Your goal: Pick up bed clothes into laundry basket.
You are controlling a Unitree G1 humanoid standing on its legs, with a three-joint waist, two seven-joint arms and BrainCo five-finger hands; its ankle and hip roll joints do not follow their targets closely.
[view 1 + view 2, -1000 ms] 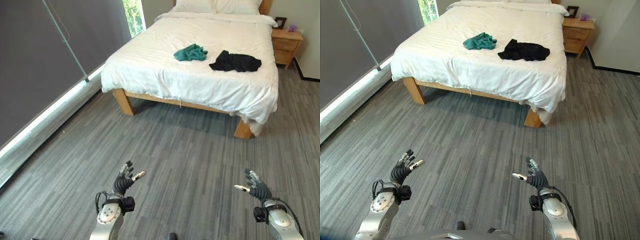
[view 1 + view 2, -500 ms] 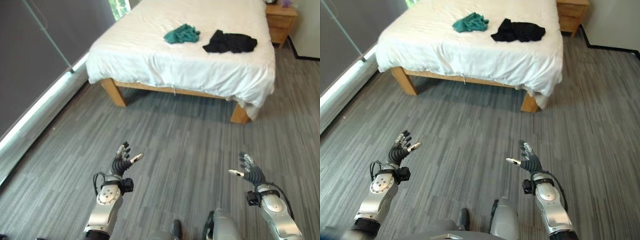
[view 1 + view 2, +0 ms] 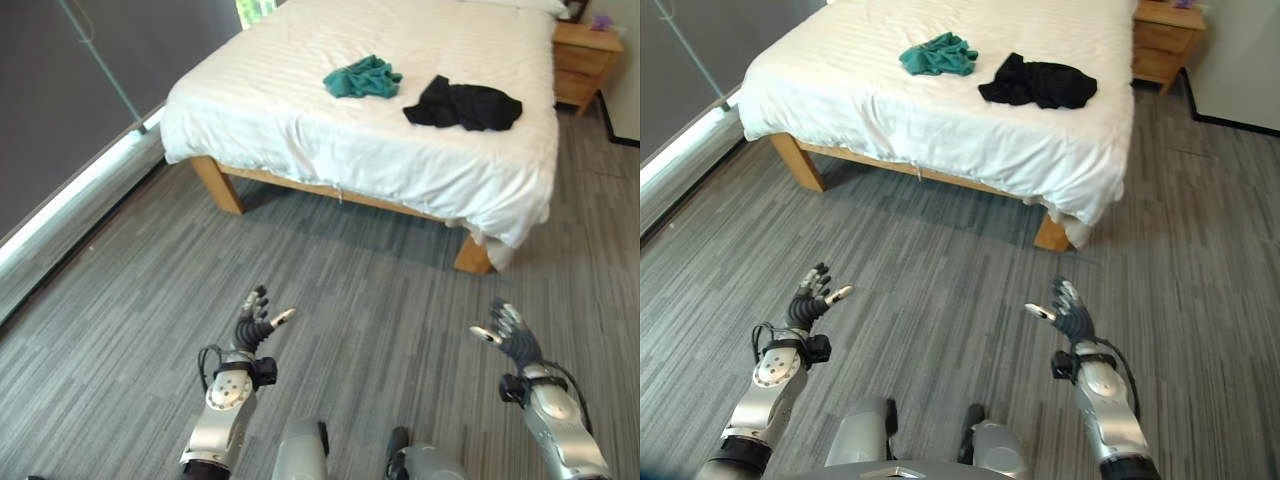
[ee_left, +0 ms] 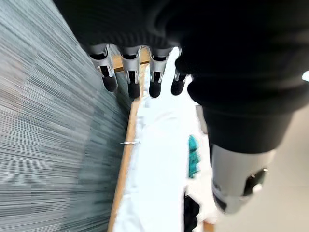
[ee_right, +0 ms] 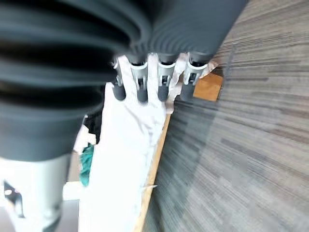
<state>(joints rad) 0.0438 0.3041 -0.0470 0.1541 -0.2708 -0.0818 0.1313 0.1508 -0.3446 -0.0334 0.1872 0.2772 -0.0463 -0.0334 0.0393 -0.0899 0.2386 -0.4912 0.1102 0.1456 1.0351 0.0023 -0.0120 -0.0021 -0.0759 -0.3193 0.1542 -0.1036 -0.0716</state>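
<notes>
Your view has shifted over the last second and the bed now fills the upper frame, which suggests you are closing on it. Both garments lie on the white cover: the teal garment upper centre, the black garment just right of it. Your left robot hand and right robot hand hang low in the frame, fingers spread wide, holding nothing. I can't see a laundry basket, and nothing is picked up yet.
</notes>
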